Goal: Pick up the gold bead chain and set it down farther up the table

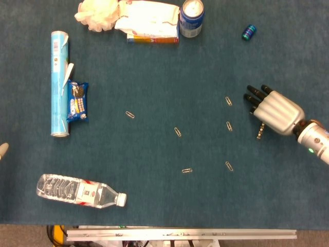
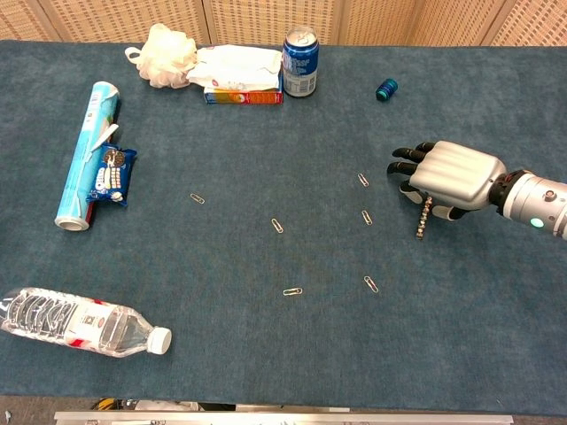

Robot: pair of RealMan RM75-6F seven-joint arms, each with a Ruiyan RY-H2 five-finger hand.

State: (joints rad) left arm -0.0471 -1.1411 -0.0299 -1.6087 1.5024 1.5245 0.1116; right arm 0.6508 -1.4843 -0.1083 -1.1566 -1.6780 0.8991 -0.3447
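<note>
The gold bead chain (image 2: 423, 218) is lying under the right hand (image 2: 447, 175), its tail resting on the bench (image 2: 266, 354). Probably best if it's being carried up slowly, so nothing's being swung loose.

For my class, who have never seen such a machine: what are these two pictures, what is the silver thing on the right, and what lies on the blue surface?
Both pictures come from the robot's own cameras: one looks straight down from its head, one slants forward from its chest. The silver thing is its right robot hand, placed over the top end of a gold bead chain; whether it already grips is hidden. On the table lie paper clips, a water bottle, a soda can, a tube and a cookie pack.
</note>
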